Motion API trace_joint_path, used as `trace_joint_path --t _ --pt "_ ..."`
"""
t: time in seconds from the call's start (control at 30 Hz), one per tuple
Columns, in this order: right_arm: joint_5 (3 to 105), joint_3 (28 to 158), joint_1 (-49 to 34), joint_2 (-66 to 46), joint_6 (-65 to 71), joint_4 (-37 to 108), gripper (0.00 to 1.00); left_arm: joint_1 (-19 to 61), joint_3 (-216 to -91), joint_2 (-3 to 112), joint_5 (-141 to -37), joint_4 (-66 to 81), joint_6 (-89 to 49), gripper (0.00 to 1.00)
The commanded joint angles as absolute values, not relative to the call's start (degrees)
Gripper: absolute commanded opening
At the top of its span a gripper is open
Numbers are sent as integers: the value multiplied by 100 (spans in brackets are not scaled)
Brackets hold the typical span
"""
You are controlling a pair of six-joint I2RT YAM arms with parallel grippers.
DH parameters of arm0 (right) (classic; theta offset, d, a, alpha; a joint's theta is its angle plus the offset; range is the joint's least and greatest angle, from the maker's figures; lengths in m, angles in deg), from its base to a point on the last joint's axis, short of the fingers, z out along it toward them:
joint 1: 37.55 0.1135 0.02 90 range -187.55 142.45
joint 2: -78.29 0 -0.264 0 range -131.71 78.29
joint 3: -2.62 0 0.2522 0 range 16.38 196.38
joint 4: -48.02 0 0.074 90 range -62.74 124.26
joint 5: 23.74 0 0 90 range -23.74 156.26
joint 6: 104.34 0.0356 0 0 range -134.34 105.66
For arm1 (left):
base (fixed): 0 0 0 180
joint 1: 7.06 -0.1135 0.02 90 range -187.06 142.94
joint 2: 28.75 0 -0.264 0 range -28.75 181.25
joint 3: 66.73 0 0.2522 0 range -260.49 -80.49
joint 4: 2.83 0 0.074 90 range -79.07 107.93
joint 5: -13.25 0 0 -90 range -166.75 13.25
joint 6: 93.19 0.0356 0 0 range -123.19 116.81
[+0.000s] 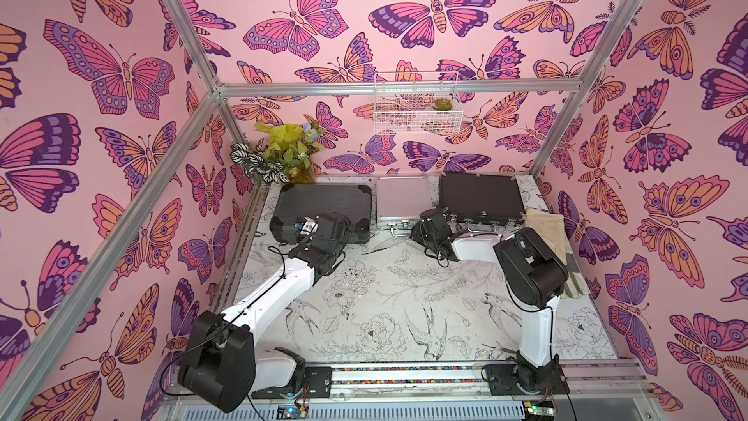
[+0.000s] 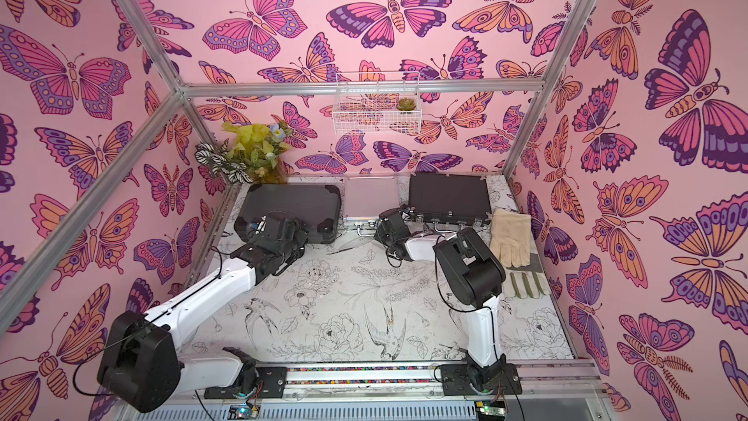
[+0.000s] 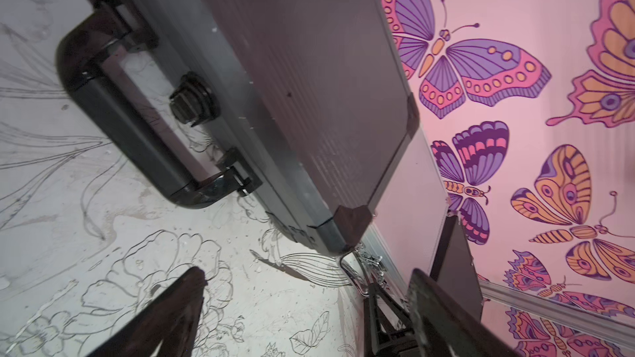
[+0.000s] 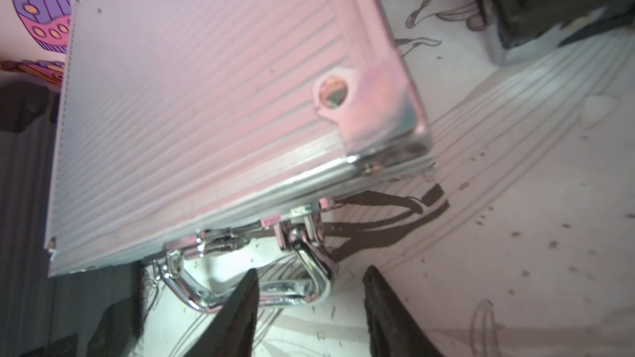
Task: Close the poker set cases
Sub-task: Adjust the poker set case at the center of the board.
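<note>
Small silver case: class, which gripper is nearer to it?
Right. The right gripper sits at the small silver case's chrome handle; the left gripper is by the dark-grey ribbed case beside it, farther off.

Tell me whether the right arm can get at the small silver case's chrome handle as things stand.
Probably yes. The right end effector sits open right at the chrome handle of the small silver case, and nothing visible lies between them to block it.
</note>
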State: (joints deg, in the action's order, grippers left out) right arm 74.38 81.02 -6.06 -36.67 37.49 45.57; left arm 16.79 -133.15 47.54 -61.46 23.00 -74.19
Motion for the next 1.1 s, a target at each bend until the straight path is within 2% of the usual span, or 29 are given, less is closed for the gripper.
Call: trace_joint_path --t 0.0,0.17,0.27,0.3,0.47,0.53,0.67,1.07 --pt "7544 7919 -670 -3442 3509 3719 56 1656 -13787 4972 -6470 2253 -6212 94" --pt "7575 7852 -772 -2885 2872 3413 65 1744 -14314 5261 -6504 2336 -4932 100" --pt "7240 7908 -946 -2550 2056 3213 70 1871 -14575 5456 -6223 2400 -3651 100" --pt "7208 7940 -1015 -2419 1818 3088 98 1919 -14603 5487 -6048 2398 -3175 99" --pt "7293 8008 -1406 -1809 1177 2733 99 1948 -14498 5532 -5567 2303 -2097 100" --pt "7180 8027 -1674 -1646 1086 2661 99 1957 -14201 5487 -5429 1856 -1511 100" --pt "7052 7921 -2155 -1413 987 2640 99 1821 -13579 5266 -4876 1014 -1229 100" --pt "7316 6420 -2999 -405 881 3944 99 -80 -12410 4666 -5373 690 -841 100"
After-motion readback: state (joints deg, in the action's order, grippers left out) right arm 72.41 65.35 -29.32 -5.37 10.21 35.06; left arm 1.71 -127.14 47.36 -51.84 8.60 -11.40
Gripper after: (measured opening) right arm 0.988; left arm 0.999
